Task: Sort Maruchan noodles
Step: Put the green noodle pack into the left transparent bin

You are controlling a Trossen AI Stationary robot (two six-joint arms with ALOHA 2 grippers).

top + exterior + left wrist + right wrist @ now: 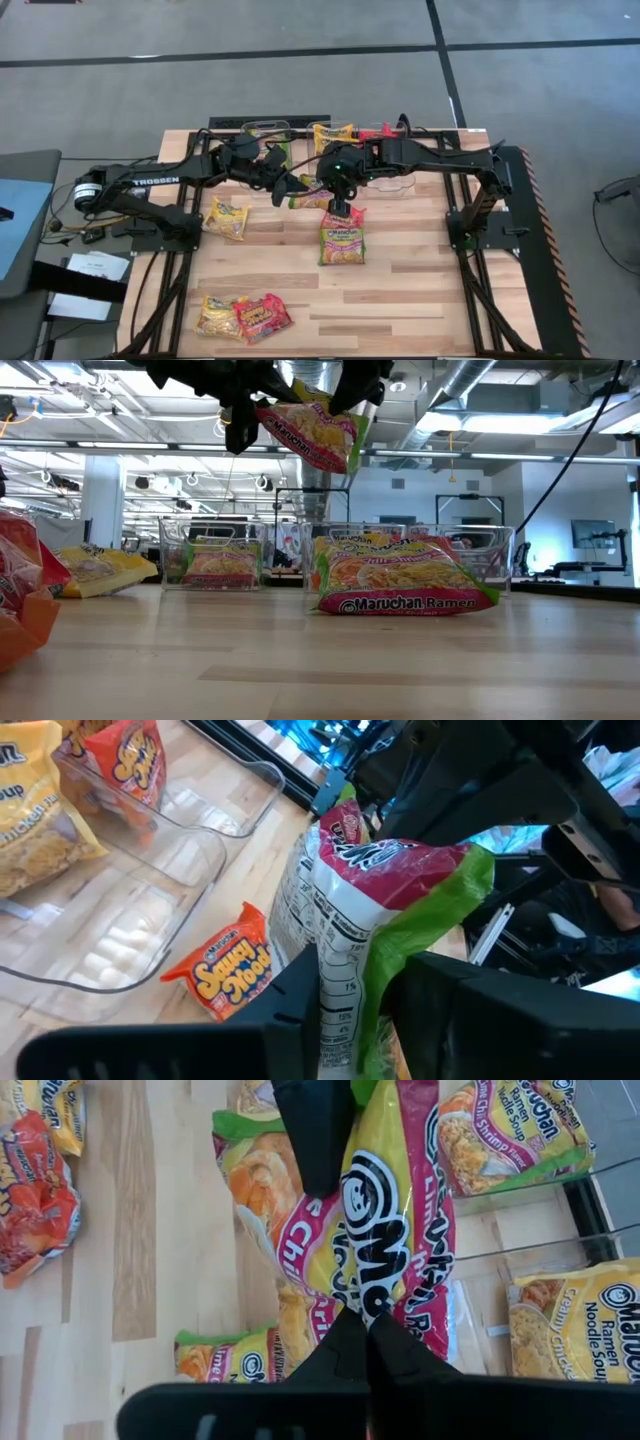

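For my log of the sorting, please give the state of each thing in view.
held packet: in the air, in the right gripper.
right gripper: shut on held packet.
left gripper: at the held packet too.
table packets: lying flat, loose.
bins: upright, open, with packets inside.

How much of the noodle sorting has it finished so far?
Some is done: the clear bins at the table's far edge already hold packets. In hand: a green-edged packet is up in the air between both grippers, with the right gripper shut on it. Left: one green-edged packet mid-table, a yellow one and a yellow and red pair near the front.
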